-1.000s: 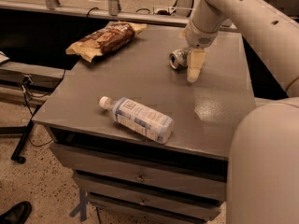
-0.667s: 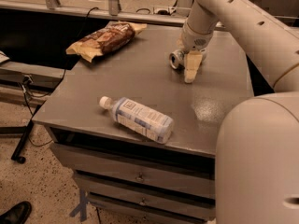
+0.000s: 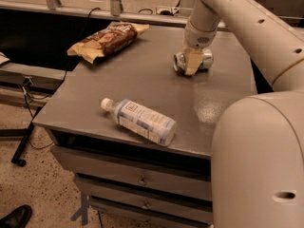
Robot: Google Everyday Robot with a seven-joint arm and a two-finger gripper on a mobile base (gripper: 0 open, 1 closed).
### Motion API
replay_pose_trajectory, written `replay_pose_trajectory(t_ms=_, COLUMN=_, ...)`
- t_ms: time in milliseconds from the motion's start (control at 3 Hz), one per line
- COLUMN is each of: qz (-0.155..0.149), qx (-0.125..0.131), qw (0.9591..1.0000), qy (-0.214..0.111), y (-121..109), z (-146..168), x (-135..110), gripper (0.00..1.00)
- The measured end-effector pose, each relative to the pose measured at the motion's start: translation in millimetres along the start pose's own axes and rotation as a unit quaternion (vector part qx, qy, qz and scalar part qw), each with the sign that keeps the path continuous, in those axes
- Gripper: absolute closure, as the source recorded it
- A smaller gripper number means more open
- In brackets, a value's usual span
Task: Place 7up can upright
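Observation:
The 7up can [image 3: 206,59] lies on its side on the grey table [image 3: 142,80], at the far right, with its silver end facing left. My gripper [image 3: 192,63] is down on the can, across its middle, and covers part of it. The arm comes down to it from the upper right.
A clear plastic water bottle [image 3: 140,120] with a white cap lies on its side near the table's front edge. A brown snack bag [image 3: 107,40] lies at the far left corner. The robot's body [image 3: 259,165] fills the right foreground. Drawers sit under the tabletop.
My gripper has shifted a little to the left and down, from beside the can to across its middle. The can, the bottle and the bag have not moved.

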State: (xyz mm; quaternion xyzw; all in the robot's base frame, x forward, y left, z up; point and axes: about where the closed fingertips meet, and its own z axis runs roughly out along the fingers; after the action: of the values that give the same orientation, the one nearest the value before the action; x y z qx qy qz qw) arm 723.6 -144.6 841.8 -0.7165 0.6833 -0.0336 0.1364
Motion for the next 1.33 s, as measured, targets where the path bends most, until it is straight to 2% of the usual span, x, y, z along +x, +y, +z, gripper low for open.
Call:
replay_pose_trajectory(t_ms=333, qz=0.0, qx=0.0, qw=1.0, qy=0.0, y=0, z=-1, x=0, gripper=0.87)
replay_pose_trajectory(t_ms=667, qz=0.05, qx=-0.003, qw=0.9975, qy=-0.051, y=17, z=-28, x=8, gripper=1.0)
replay_pose_trajectory(t_ms=1000, qz=0.164, qx=0.013, qw=0.9689, qy=-0.184, y=51, z=-92, x=37, gripper=1.0)
replay_pose_trajectory(t_ms=1333, qz=0.226, qx=0.023, qw=0.9245, qy=-0.306, y=71, z=-129, x=50, gripper=1.0)
